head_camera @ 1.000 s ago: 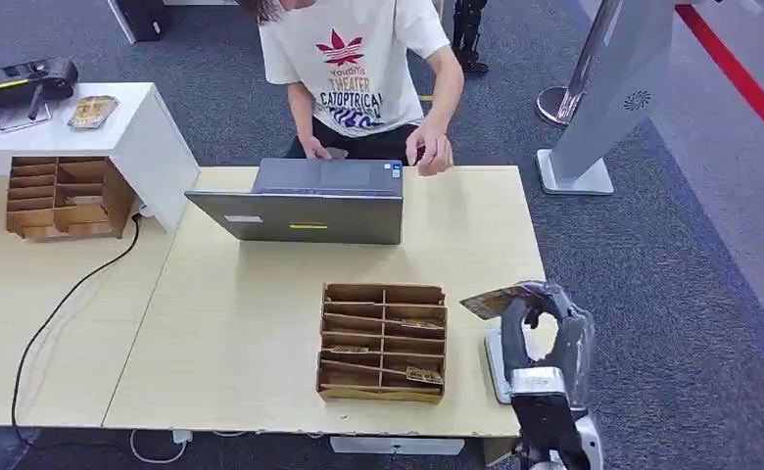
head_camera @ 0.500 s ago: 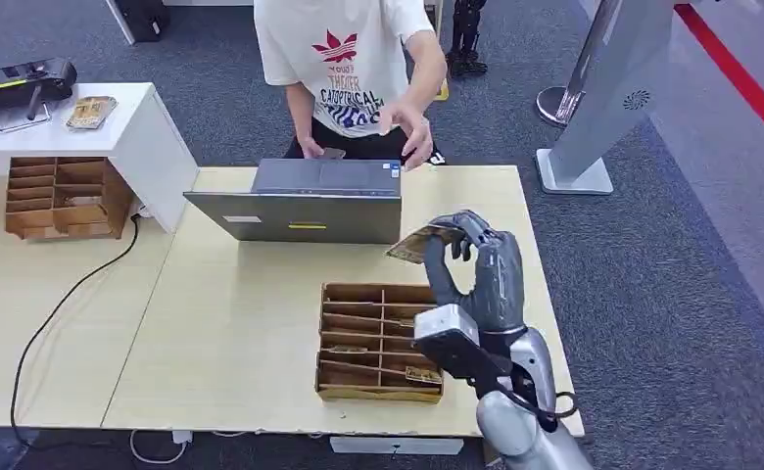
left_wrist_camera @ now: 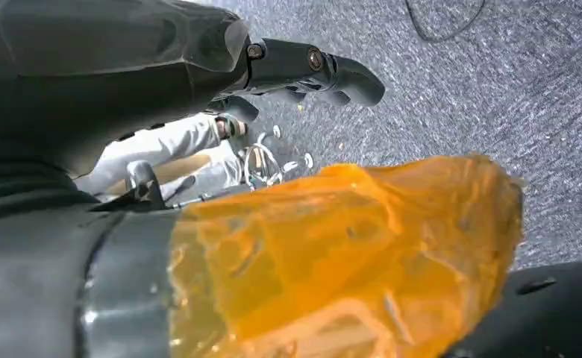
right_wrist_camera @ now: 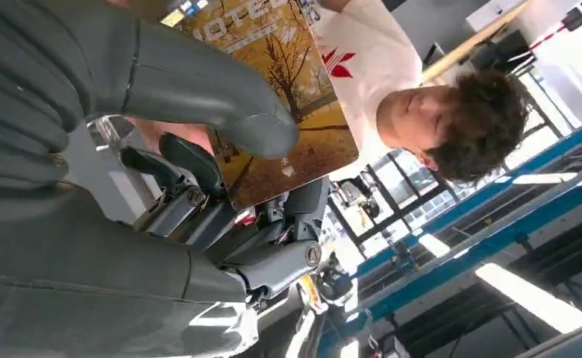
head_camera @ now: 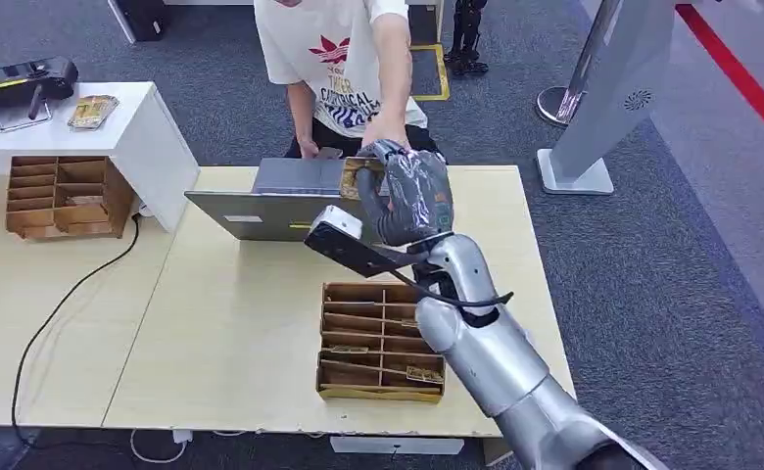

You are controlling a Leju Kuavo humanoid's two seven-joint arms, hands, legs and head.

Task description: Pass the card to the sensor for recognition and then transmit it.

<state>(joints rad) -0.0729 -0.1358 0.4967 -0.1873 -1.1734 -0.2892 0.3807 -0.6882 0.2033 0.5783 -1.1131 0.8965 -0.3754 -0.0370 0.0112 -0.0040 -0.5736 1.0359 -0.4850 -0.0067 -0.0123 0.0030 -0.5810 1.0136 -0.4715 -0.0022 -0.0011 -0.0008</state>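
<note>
Holding the card (head_camera: 358, 174) between thumb and fingers, the right hand (head_camera: 409, 199) is raised above the far side of the table (head_camera: 241, 333), over the laptop (head_camera: 305, 201), with a person's hand (head_camera: 386, 130) reaching in at or just beside the card.

Risk: the handover could fail. If the fingers release before the person has a firm grip, the card would likely drop onto the laptop or table; if they release late, the card may bend.

The card is a thin, flat rectangle printed with golden autumn trees and lettering (right_wrist_camera: 292, 97), and looks glossy and stiff.

The left hand (left_wrist_camera: 303, 71) hangs over grey carpet; whether it holds anything, I cannot tell.
</note>
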